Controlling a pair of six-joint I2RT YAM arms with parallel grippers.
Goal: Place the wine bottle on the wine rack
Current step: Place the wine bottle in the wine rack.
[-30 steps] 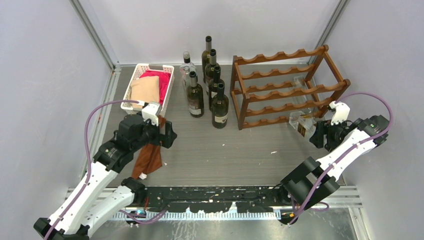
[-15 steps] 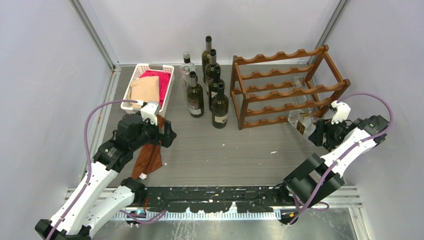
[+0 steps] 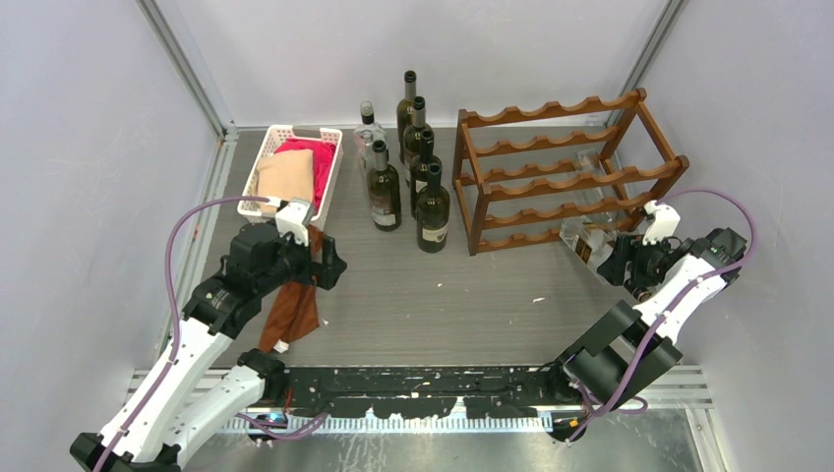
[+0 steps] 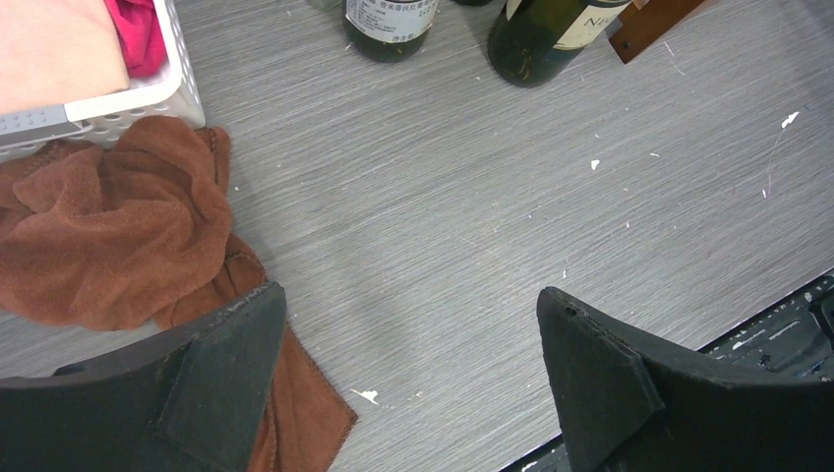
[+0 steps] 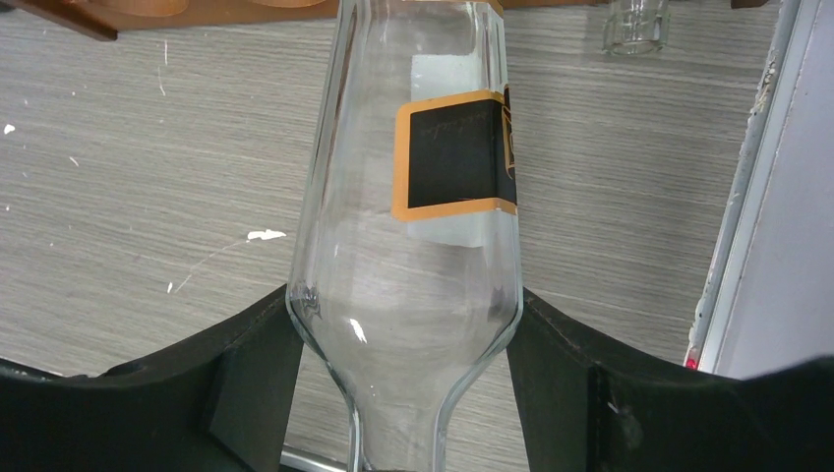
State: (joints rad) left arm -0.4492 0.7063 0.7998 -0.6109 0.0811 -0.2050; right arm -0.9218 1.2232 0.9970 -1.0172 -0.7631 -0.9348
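A clear glass wine bottle (image 5: 413, 197) with a black and orange label sits between my right gripper's fingers (image 5: 246, 383), which press on its shoulder from both sides. In the top view this bottle (image 3: 587, 239) lies tilted, base toward the low right end of the reddish-brown wine rack (image 3: 561, 172), with my right gripper (image 3: 618, 264) shut on it. The rack's bottom rail (image 5: 197, 10) shows just past the bottle's base. My left gripper (image 3: 329, 265) hovers open over the table, nothing between its fingers (image 4: 226, 364).
Several dark bottles (image 3: 408, 177) stand left of the rack. A white basket (image 3: 270, 147) with cloths sits at the back left. A brown cloth (image 4: 108, 236) lies under the left gripper. Another clear bottle neck (image 5: 634, 25) shows by the right wall.
My right gripper has carried the clear bottle a little to the left and back, closer to the rack's low right end. The left arm has barely moved.
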